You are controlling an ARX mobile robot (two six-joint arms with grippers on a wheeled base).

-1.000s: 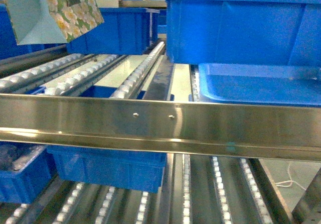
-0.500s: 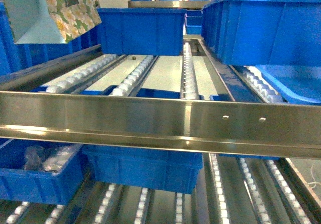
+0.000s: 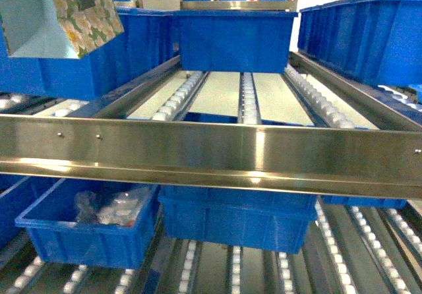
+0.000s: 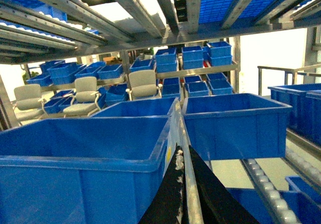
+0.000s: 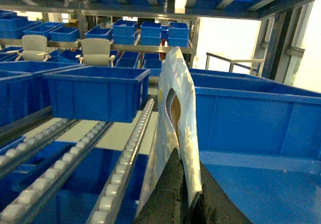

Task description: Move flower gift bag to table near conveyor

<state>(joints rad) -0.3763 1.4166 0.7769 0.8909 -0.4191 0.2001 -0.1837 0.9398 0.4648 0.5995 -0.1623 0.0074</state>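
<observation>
Blue bins crowd the conveyor — flower gift bag aloft, light, crushable; right pincer clamps something silvery, left's grip unclear.

The flower gift bag hangs up at about ten o'clock in the head view, tilted. It has a pale blue-green side and a front with white and yellow flowers on green. Its top runs out of the picture.

The conveyor is a shiny steel rack. A wide steel rail crosses the middle. Lanes of small white rollers slope back toward twelve o'clock, with more rollers lower down at six o'clock.
</observation>
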